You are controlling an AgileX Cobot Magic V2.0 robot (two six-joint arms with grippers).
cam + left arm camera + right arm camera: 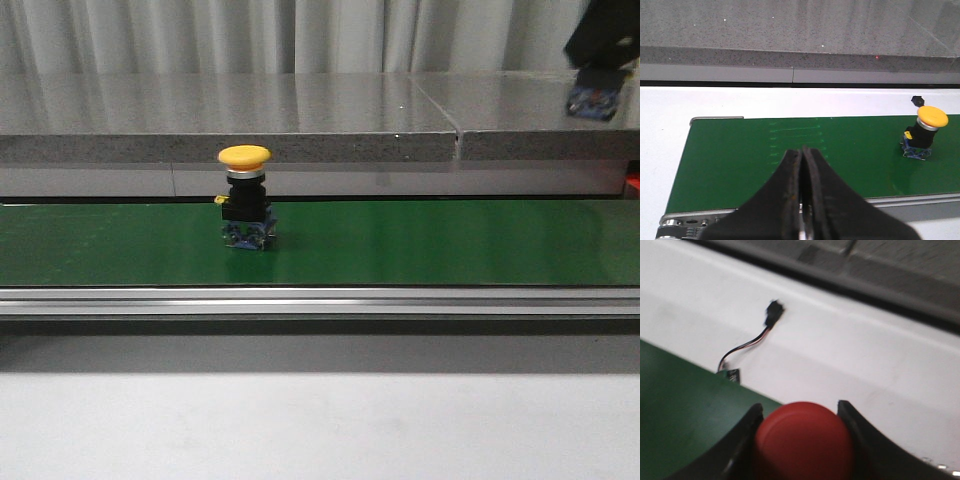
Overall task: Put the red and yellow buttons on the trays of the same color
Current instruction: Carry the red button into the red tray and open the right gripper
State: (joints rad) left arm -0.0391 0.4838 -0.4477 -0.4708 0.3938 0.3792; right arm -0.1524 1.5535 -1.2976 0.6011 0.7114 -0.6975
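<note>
Left gripper [801, 200]: two matte black fingers [782, 200], broad at base, narrowing to thin tips, inner edges a bit worn w/ brownish marks. Right gripper [802, 440]: black curved fingers [742, 440], smooth, blurred. In front view, far right, the arm [605, 40] is a black block, partly cut off.

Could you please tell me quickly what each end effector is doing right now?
Left end effector: closed, holding nothing.
Right end effector: closed on the red button.
</note>
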